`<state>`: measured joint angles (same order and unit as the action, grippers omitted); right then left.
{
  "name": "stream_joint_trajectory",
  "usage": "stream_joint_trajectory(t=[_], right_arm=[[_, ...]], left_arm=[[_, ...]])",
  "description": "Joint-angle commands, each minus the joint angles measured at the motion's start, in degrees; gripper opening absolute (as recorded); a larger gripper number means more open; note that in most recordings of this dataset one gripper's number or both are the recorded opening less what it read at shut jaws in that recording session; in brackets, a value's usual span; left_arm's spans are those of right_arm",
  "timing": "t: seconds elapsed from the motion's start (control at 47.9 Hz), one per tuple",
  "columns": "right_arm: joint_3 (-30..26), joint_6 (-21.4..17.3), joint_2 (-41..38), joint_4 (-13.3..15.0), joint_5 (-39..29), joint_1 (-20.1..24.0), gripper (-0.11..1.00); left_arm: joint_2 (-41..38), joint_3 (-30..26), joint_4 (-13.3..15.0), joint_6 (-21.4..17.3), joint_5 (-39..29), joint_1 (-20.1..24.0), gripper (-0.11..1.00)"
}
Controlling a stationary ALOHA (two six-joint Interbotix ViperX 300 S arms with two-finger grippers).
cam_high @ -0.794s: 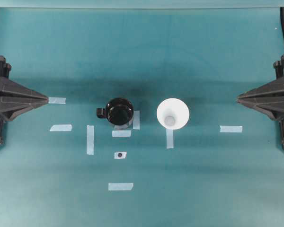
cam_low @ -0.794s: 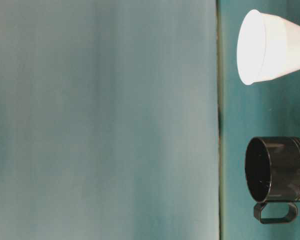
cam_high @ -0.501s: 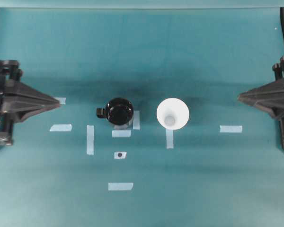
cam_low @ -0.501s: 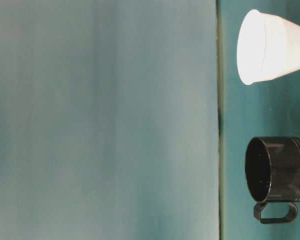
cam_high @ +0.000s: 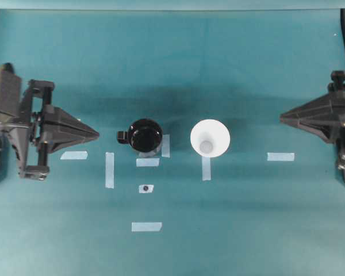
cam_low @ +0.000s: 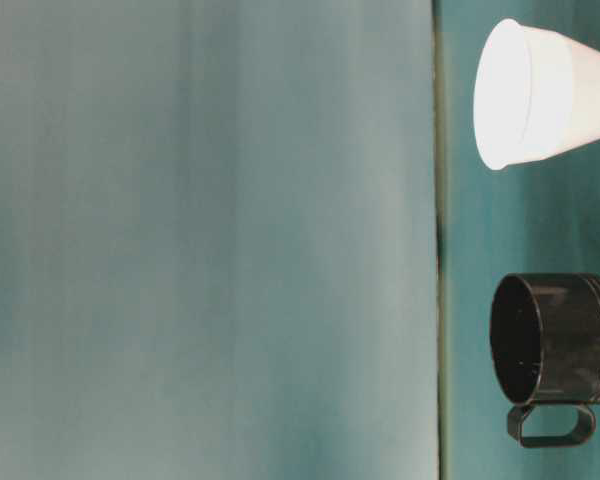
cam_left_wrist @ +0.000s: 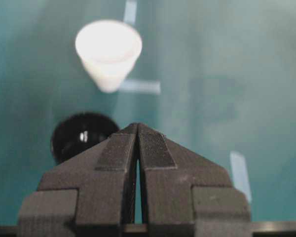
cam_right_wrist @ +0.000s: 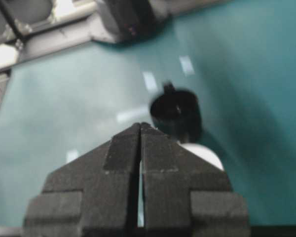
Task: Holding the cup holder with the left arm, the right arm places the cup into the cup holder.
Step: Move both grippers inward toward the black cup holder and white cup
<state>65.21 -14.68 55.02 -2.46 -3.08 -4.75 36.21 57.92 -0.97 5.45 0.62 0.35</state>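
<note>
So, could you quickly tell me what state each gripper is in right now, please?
Left gripper: closed, holding nothing.
Right gripper: closed, holding nothing.

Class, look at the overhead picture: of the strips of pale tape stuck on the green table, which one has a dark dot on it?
The small tape piece just below the cup holder, between the strip under the holder and the lowest strip. It alone carries a dark dot; the other strips are plain.
</note>
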Motion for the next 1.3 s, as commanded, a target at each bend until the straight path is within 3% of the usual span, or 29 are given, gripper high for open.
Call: stream_joint_trajectory(t=[0.0, 0.293, 0.522, 0.878, 1.275], right_arm=[[-3.1, -0.7, -3.9, -0.1, -3.5, -0.6, 0.02], [-7.4, -0.6, -12.4, 0.3, -9.2, -1.0, 0.02], [-12.4, -0.4, -20.5, 3.3, -12.7, -1.4, 0.02], [-20.0, 0.0, -32.3, 3.8, -22.6, -2.4, 0.02], [-24.3, 0.0, -39.3, 4.0, -25.0, -2.9, 0.02]], left_arm=[[-0.6, -2.2, -0.2, -0.8, -2.2, 0.1, 0.03], [-4.2, -5.2, -0.2, -4.0, -6.5, 0.8, 0.03], [-8.9, -8.1, -0.3, -4.3, -11.3, 1.1, 0.03], [-13.3, -11.1, -0.2, -4.2, -15.5, 1.2, 0.03], [-13.9, -13.0, -0.2, -4.2, -18.9, 3.0, 0.03]])
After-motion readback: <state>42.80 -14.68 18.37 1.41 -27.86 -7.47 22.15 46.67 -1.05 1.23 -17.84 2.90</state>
